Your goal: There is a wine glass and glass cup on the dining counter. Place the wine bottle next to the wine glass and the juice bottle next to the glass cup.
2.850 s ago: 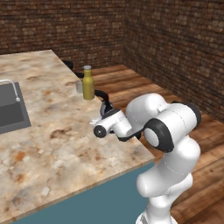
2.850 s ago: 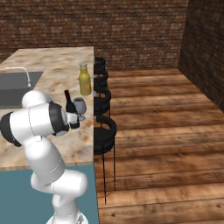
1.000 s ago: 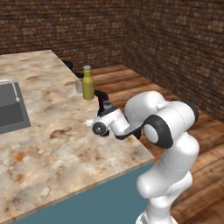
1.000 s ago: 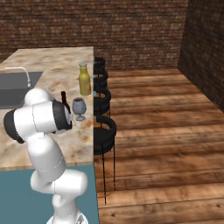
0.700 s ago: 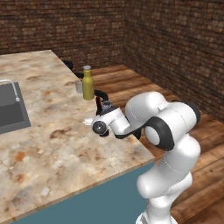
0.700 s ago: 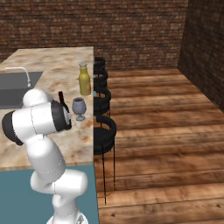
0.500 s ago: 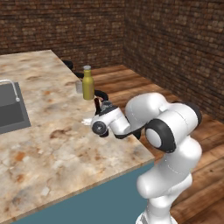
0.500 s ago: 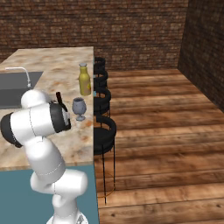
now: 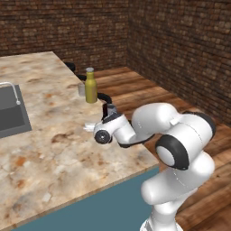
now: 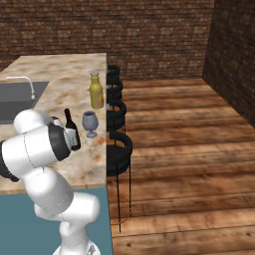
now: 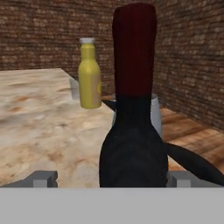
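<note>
The wine bottle (image 11: 133, 131), nearly black with a dark red top, stands upright on the dining counter (image 9: 54, 153). My gripper (image 11: 111, 177) is open and its fingers (image 11: 43, 178) sit wide on either side of the bottle, with a clear gap on the left. In the right base view the wine bottle (image 10: 72, 130) is just left of the wine glass (image 10: 90, 122), close but apart. The wine glass (image 11: 155, 114) peeks out behind the bottle. Farther along stands the olive-yellow juice bottle (image 9: 91, 86) (image 10: 96, 90) (image 11: 89, 81), with the glass cup (image 11: 73, 89) (image 9: 81, 89) right beside it.
An inset grey sink (image 9: 11, 117) with a faucet (image 9: 16, 92) lies on the counter's left side. Black bar stools (image 10: 118, 144) line the counter's right edge above the wooden floor. Brick walls stand behind.
My arm has shifted slightly back toward the sink side. The wine bottle has moved left, away from the wine glass; the juice bottle and glasses stand where they were.
</note>
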